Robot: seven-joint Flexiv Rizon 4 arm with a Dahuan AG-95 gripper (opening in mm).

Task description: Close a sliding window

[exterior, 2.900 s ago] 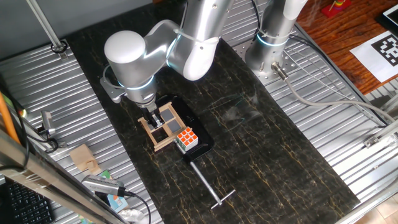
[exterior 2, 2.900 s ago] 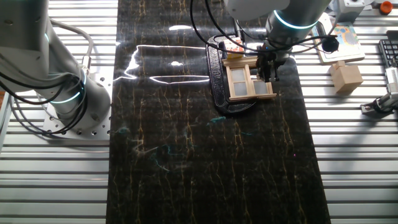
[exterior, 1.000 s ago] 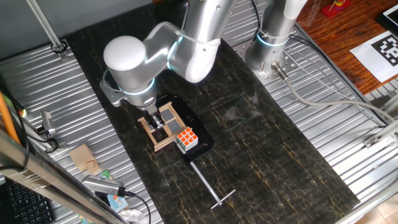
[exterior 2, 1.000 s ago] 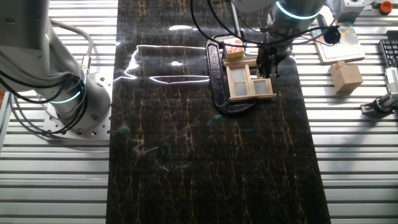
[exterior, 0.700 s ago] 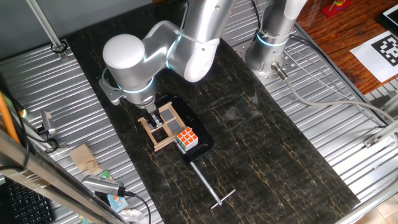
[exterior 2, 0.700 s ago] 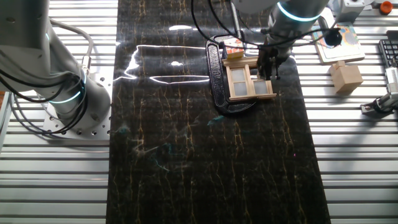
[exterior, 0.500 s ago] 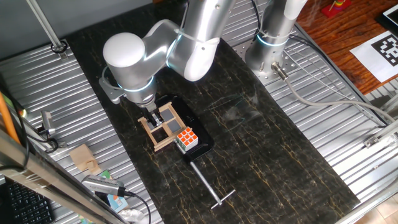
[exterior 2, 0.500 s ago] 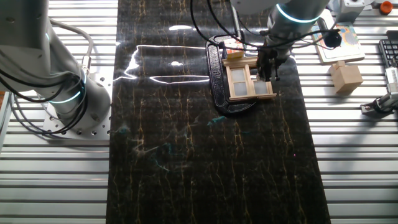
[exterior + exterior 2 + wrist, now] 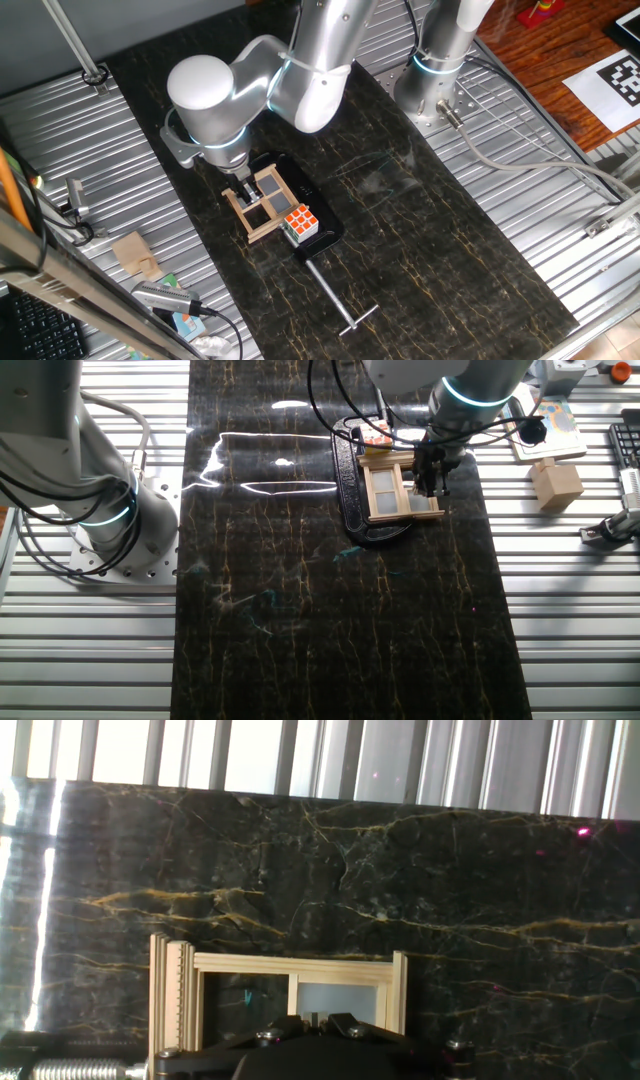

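1. The gripper (image 9: 246, 189) is pointing straight down at the sliding window (image 9: 262, 204), its fingertips reaching into the frame's upper half; whether the fingers are spread or pressed together cannot be told.
2. The window is lying flat directly beneath the gripper, resting on a black base (image 9: 349, 480).
3. A Rubik's cube (image 9: 300, 223) is sitting just beyond the window's far corner, on the same base.
4. In the hand view, the wooden frame (image 9: 290, 982) is showing just ahead of the fingers.
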